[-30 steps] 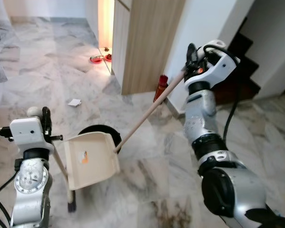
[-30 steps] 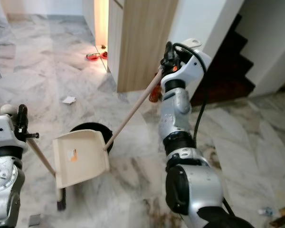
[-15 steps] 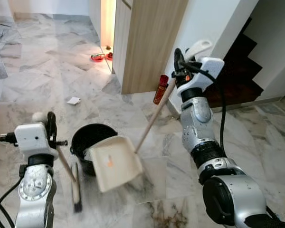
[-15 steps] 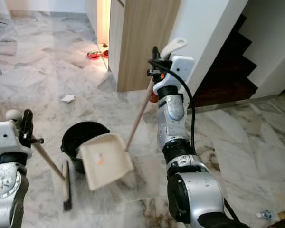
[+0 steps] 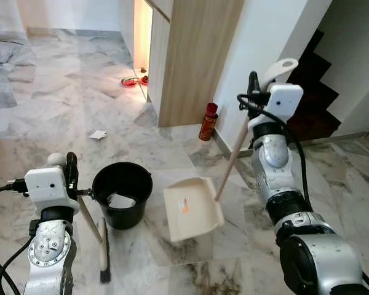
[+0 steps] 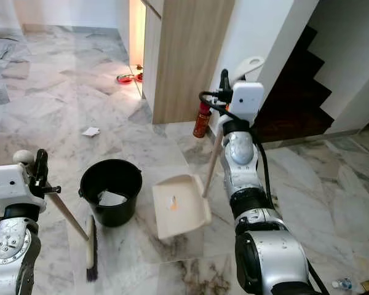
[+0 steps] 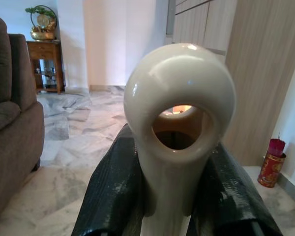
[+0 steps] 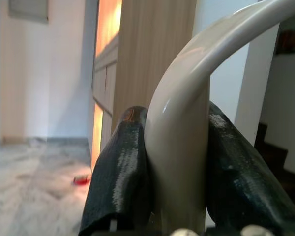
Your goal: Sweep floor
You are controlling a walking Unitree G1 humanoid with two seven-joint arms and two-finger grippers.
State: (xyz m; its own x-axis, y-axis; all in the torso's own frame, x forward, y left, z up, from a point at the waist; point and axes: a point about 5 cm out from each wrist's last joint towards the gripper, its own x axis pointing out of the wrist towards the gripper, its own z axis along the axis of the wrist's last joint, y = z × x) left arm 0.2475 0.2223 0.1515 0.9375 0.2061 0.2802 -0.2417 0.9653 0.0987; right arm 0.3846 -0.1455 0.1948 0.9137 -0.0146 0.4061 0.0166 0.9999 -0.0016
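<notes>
A: Two tools, one per arm. Starting at the left: the left claw point(image 7: 173, 196) is clamped on the cream ring-shaped end of the broom point(image 5: 102, 252) handle, and the handle slants down and inward to the dark bristles on the floor point(image 5: 61, 110), just left of the black bucket point(image 5: 122, 195).

B: And the dustpan point(image 5: 190, 208)?

A: It hangs above the marble just right of the bucket, mouth toward the left. Its long wooden handle rises up and to the right into the right claw point(image 8: 177, 167), which is clamped round the curved cream grip.

B: So which way must the broom go?

A: I'd judge rightward, past the bucket; the bristles lie well left of the pan. A white scrap point(image 5: 98, 134) lies farther off, on the left arm's side.

B: Anything unclear?

A: Whatever pale thing lies inside the bucket, I cannot identify it.
</notes>
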